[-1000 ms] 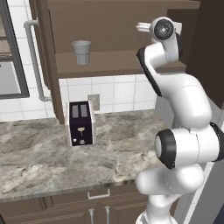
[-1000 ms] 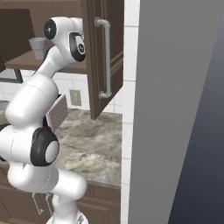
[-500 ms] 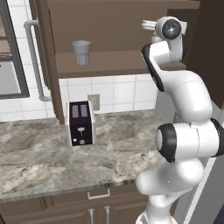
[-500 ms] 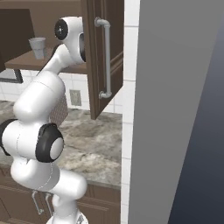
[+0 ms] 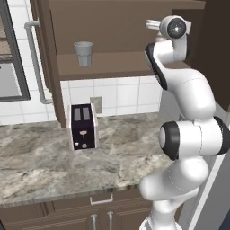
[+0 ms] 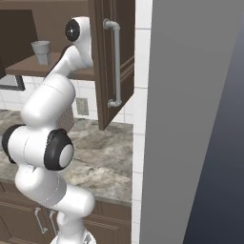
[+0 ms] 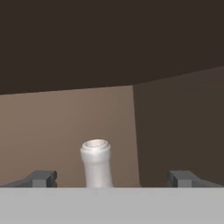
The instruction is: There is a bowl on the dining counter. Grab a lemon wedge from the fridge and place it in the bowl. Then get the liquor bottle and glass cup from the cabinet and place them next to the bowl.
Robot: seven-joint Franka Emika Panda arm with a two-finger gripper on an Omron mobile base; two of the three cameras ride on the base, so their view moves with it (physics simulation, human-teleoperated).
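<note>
In the hand view, the liquor bottle [image 7: 96,164] shows as a pale narrow neck with a rounded mouth, standing against the brown back wall of the cabinet [image 7: 65,118]. My gripper [image 7: 111,179] is open. The neck stands between the two fingertips [image 7: 41,178], a little left of the middle, and neither tip touches it. The glass cup [image 5: 83,54] stands upright on the cabinet shelf [image 5: 112,65] at the left. It also shows as the glass cup [image 6: 41,51] on the shelf [image 6: 28,66] in the right base view. My wrist [image 5: 173,28] reaches into the cabinet's right part.
A dark toaster [image 5: 82,126] stands on the marble counter [image 5: 45,161] under the cabinet. The open cabinet door [image 6: 114,62] with its metal handle hangs to the right of my arm. A tall grey panel [image 6: 190,119] rises at the right. Brown drawers [image 5: 101,211] sit below.
My arm has straightened upward and the wrist has pushed a little further into the cabinet's right side. The cup, the toaster and the base have not moved.
</note>
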